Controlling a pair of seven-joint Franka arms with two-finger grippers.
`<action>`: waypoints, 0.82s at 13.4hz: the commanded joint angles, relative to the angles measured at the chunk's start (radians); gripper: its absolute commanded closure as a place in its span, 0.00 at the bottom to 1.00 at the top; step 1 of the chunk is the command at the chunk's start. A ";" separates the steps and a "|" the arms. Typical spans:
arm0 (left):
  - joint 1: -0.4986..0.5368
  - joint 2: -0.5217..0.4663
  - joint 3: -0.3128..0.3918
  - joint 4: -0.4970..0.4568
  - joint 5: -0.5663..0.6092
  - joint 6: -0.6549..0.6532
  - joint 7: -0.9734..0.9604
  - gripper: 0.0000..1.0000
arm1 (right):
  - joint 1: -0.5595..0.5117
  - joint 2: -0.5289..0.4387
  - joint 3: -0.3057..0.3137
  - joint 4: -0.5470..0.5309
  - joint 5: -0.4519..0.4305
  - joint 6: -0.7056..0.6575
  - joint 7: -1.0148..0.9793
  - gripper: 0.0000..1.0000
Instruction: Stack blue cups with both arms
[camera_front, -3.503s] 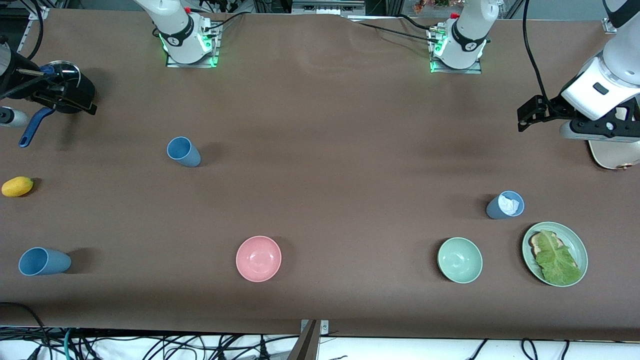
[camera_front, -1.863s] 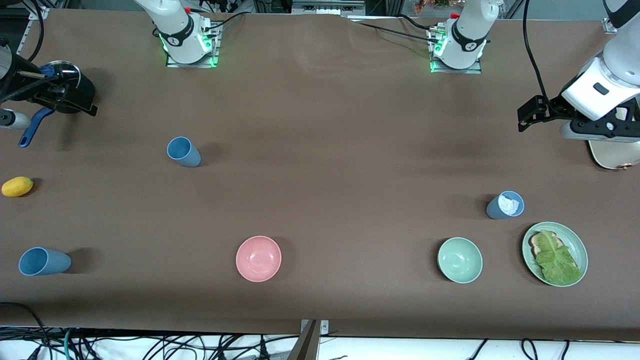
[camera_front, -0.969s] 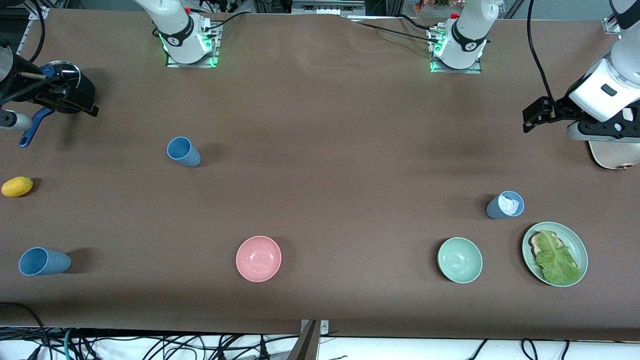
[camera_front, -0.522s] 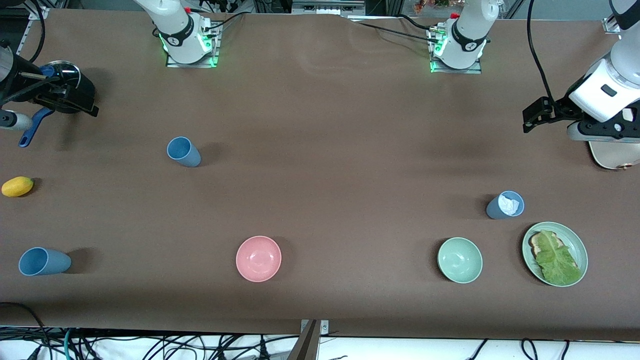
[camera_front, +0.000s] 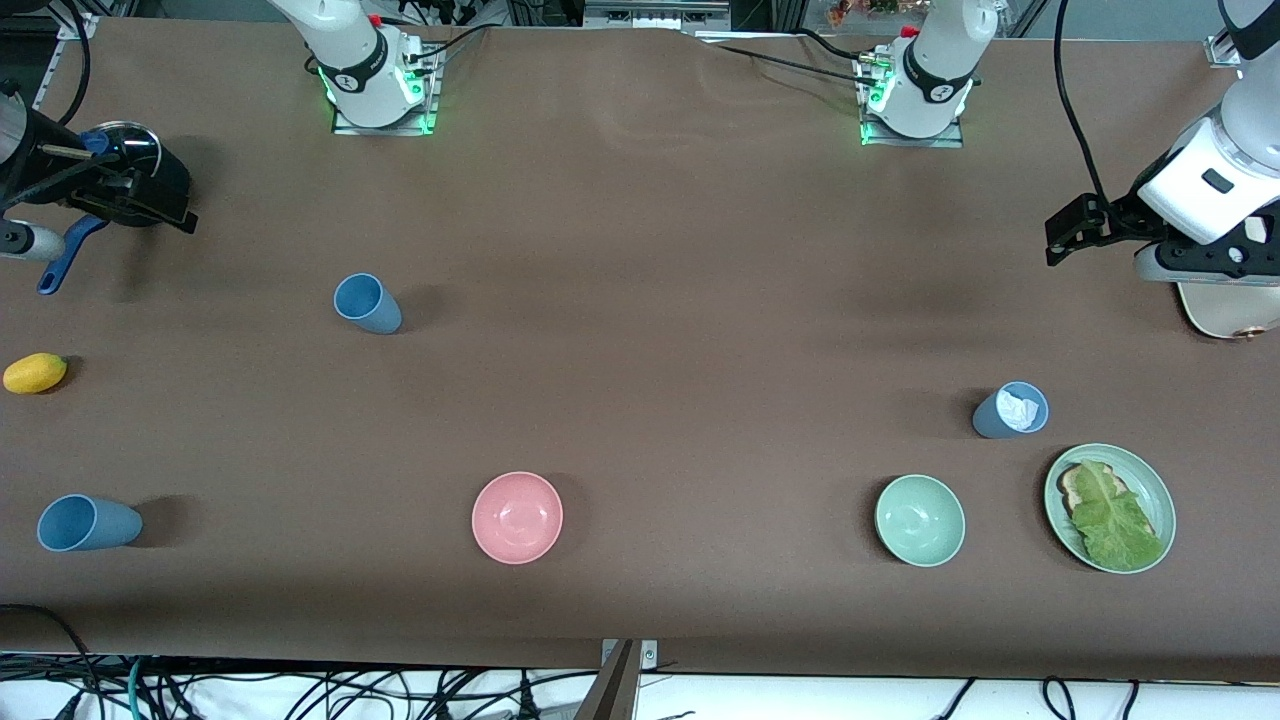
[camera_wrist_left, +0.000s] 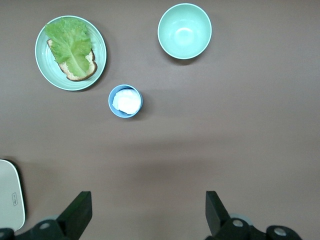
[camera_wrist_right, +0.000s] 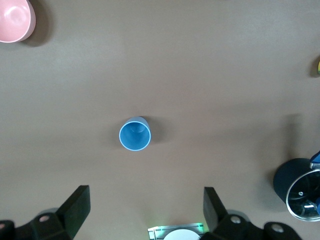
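Three blue cups stand upright and apart on the brown table. One (camera_front: 367, 303) is toward the right arm's end and shows in the right wrist view (camera_wrist_right: 135, 134). One (camera_front: 87, 523) is nearer the camera at that end. The third (camera_front: 1010, 410) is toward the left arm's end, holds something white and crumpled, and shows in the left wrist view (camera_wrist_left: 125, 101). My left gripper (camera_front: 1062, 232) (camera_wrist_left: 148, 220) hangs high, open and empty. My right gripper (camera_front: 172, 210) (camera_wrist_right: 146, 217) hangs high beside the black pot (camera_front: 150, 180), open and empty.
A pink bowl (camera_front: 517, 517), a green bowl (camera_front: 920, 520) and a green plate (camera_front: 1160, 490) with bread and lettuce sit near the front edge. A yellow fruit (camera_front: 35, 372) lies below the blue-handled pot. A pale flat object (camera_front: 1225, 312) lies under the left arm.
The left gripper shifted slightly toward its end of the table about a second ago and has held still since. The right gripper and all cups have not moved.
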 joint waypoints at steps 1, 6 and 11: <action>0.022 0.012 -0.001 0.019 -0.022 -0.015 0.014 0.00 | 0.001 0.015 -0.001 0.029 0.015 -0.010 0.011 0.00; 0.022 0.012 -0.001 0.019 -0.020 -0.015 0.006 0.00 | 0.002 0.015 -0.001 0.029 0.015 -0.008 0.010 0.00; 0.024 0.025 -0.001 0.021 -0.010 -0.013 0.014 0.00 | 0.002 0.015 -0.001 0.029 0.015 -0.010 0.011 0.00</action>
